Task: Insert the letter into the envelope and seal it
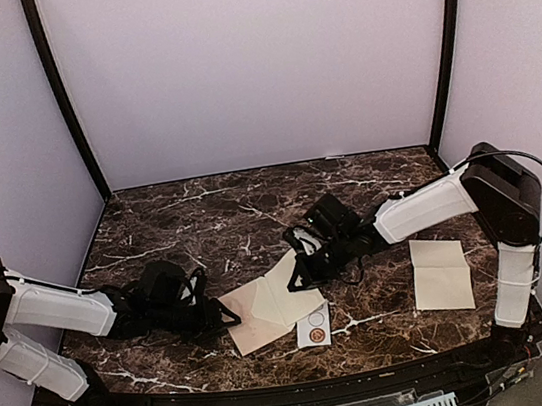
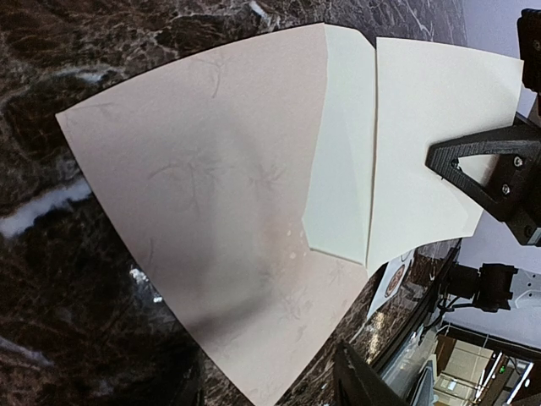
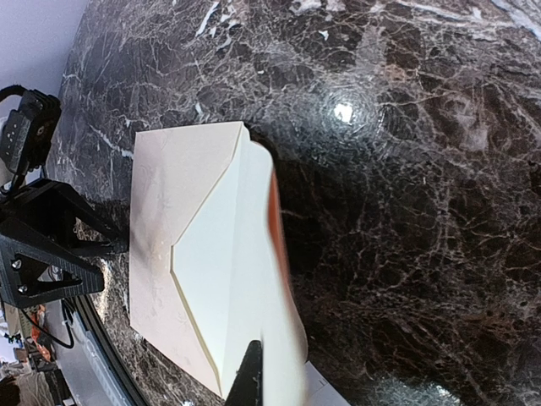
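Observation:
The pinkish-tan envelope [image 1: 250, 319] lies flat near the table's front, its open side toward the right arm. The envelope's open flap, cream inside, extends from its mouth, its far edge lifted. My right gripper [image 1: 297, 272] is shut on that lifted edge; in the right wrist view the paper [image 3: 254, 254] runs up beside the one dark finger [image 3: 251, 376] that shows. My left gripper [image 1: 222, 316] sits at the envelope's left corner. Its jaws stand apart, with the corner of the envelope [image 2: 211, 186] between them and one finger [image 2: 365, 382] beside it.
A small white card [image 1: 314, 329] printed with circles lies just in front of the envelope. A creased cream sheet [image 1: 440, 273] lies to the right, near the right arm's base. The dark marble table [image 1: 251, 206] stretches back to the lilac walls.

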You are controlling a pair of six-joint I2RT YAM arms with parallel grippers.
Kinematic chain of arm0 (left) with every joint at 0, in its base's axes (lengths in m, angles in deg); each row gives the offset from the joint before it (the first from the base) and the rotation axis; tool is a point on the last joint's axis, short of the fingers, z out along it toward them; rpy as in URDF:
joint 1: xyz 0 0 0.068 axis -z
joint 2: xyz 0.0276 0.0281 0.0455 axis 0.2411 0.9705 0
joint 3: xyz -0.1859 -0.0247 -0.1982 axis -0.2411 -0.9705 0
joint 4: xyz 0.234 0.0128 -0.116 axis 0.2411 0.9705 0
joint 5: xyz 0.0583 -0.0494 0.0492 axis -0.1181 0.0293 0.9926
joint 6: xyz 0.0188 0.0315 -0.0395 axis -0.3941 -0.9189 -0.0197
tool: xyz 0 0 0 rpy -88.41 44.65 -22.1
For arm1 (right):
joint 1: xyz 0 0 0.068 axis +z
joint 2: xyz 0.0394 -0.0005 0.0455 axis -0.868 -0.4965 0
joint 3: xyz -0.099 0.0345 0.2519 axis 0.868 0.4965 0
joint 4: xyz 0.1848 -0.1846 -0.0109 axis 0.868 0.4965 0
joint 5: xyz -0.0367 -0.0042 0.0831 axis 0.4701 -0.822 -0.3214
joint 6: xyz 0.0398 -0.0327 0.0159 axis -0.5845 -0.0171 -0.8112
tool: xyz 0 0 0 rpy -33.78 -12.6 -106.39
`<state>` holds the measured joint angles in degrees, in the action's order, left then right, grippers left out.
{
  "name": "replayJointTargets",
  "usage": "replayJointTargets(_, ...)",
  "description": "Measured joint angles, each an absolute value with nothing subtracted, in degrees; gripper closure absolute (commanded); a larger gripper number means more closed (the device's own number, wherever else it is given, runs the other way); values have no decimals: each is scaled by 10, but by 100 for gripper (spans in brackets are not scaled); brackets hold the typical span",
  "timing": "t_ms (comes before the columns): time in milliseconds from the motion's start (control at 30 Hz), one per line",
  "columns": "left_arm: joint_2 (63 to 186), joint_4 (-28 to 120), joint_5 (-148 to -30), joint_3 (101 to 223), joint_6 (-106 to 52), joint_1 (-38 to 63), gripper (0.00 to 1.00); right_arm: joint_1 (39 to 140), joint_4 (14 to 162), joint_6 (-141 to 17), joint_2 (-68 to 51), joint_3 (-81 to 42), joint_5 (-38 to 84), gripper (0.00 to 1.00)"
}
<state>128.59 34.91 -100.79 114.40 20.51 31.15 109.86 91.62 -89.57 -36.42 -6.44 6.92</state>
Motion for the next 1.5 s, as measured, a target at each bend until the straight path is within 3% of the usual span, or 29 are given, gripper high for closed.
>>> replayJointTargets(1500,1297,331,-1023,1141,208,312,53,1112,924,-959,-407,-91,67,100)
